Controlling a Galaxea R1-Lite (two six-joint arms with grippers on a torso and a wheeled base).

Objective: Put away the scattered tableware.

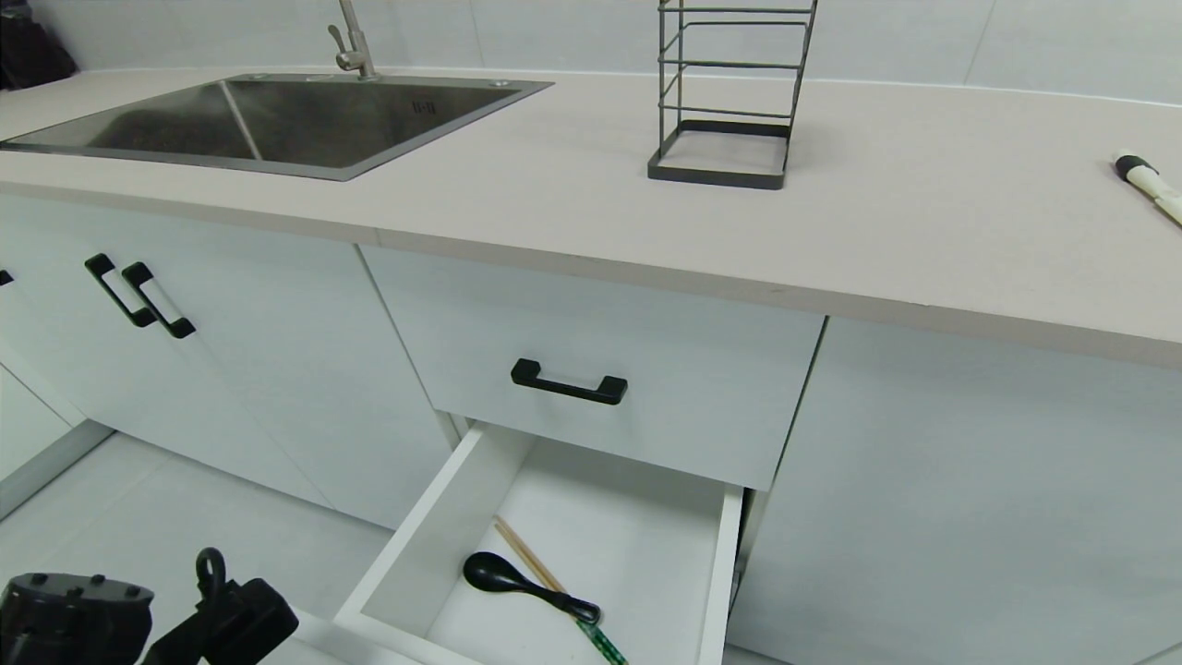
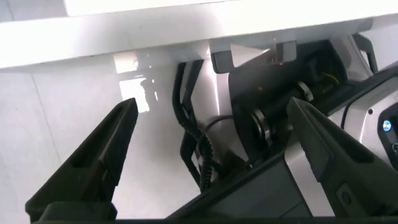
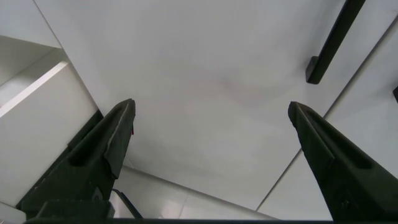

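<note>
The left arm (image 1: 222,614) sits in the bottom left corner of the head view. The left gripper (image 2: 211,109) has its fingers spread wide. So does the right gripper (image 3: 211,109).

The sink (image 1: 323,120) is brushed metal, its tap (image 1: 354,46) shinier. The desk (image 1: 554,203) looks matt and smooth. The wire rack (image 1: 717,176) is dark matt metal. In the smooth white drawer (image 1: 434,545), a glossy black spoon (image 1: 508,580) lies with wooden chopsticks (image 1: 526,554).

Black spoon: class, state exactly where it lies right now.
In the head view, the black spoon lies inside the open lower drawer, its handle crossing the chopsticks, just below the closed drawer with the black handle.
</note>
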